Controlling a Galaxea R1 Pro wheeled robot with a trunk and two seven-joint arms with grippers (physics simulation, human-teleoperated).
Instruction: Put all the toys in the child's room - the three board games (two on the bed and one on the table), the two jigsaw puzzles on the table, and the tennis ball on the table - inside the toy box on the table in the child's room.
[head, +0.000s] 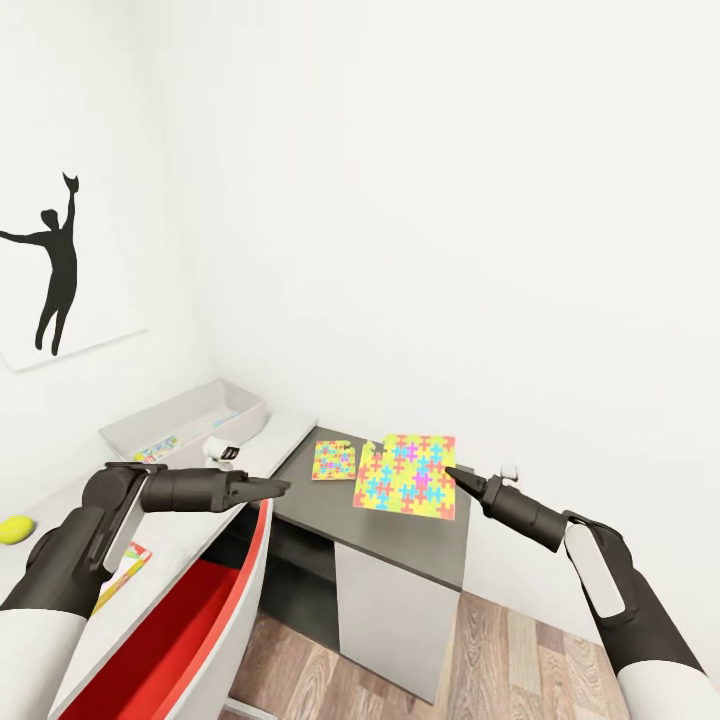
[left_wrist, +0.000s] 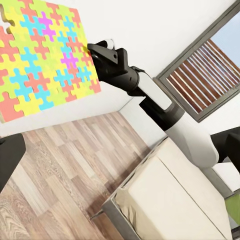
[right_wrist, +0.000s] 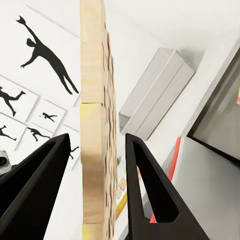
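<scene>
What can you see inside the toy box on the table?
Inside the toy box, a colourful flat printed item lies near one end, and a bluish patch shows farther along. The near wall hides the remaining floor.

Walls (head: 450, 200) were plain white w/ silhouette posters (head: 60, 270); floor (head: 500, 650) was wood plank; a dark-framed window (left_wrist: 200, 75) w/ slats stood beyond.

Head camera looks down; wrist cameras share the jigsaw puzzle (head: 408, 476) (close).
</scene>
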